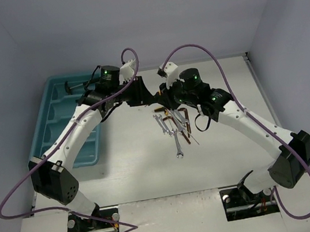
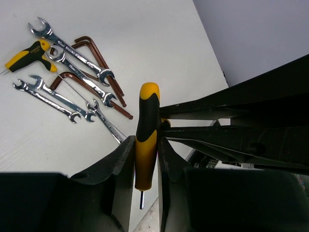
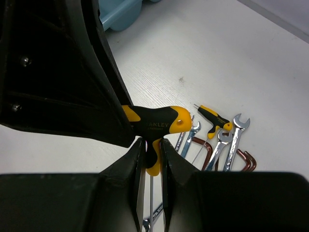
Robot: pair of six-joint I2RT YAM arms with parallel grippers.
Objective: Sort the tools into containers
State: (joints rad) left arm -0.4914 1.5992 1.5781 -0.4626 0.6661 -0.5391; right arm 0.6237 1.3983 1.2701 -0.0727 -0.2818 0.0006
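Left end effector (image 2: pixel 145 147), foreground: jaws pressed against the long bar of the T-handle screwdriver (image 2: pixel 147 113), grasping it. Right end effector (image 3: pixel 152 147): clenched on the same tool's short stem, just above the metal shaft. The tool hangs between both arms, clear of the worktop (image 1: pixel 140 171), right of the tray (image 1: pixel 51 87) and near the unsorted wrenches (image 2: pixel 72 55), reddish-brown hex keys (image 2: pixel 99 55) and second screwdriver (image 2: pixel 26 55). Step in hand, as judged: hand-over to the left arm. Good practice: let the left grip seat firmly before the right releases, then draw the right straight back so the handle does not twist.
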